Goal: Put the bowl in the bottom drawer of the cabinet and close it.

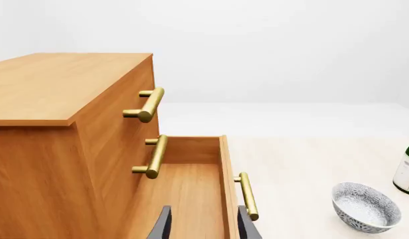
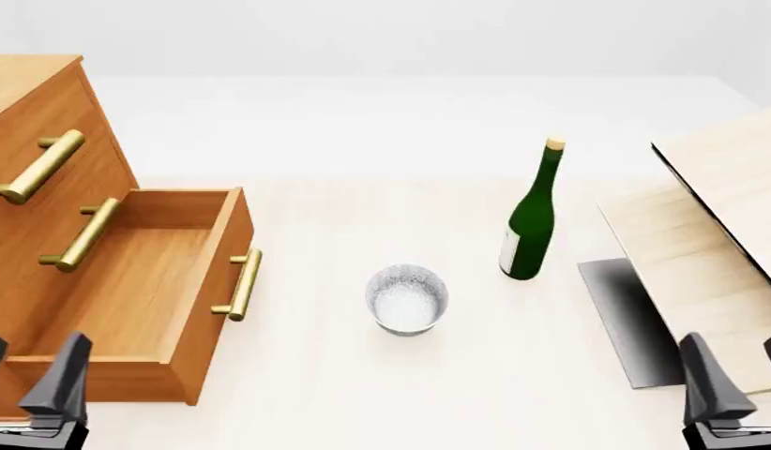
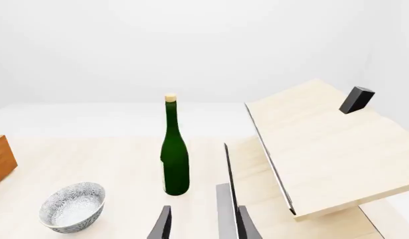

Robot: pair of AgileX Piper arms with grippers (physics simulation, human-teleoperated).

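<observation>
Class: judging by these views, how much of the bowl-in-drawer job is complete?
Done: the bottom drawer of the cabinet stands open. In hand: nothing; the left claw and right claw are both open and empty. Left: the bowl sits on the table, then the drawer needs closing.

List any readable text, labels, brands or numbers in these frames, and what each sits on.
None readable.
Tall dark green glass bottle: pale label low on its side, any print too small to read.
Small round white grey-speckled bowl: pattern only, no lettering.
Orange-brown wooden cabinet, its brass bar handles and the pale wooden boards: no markings.
</observation>
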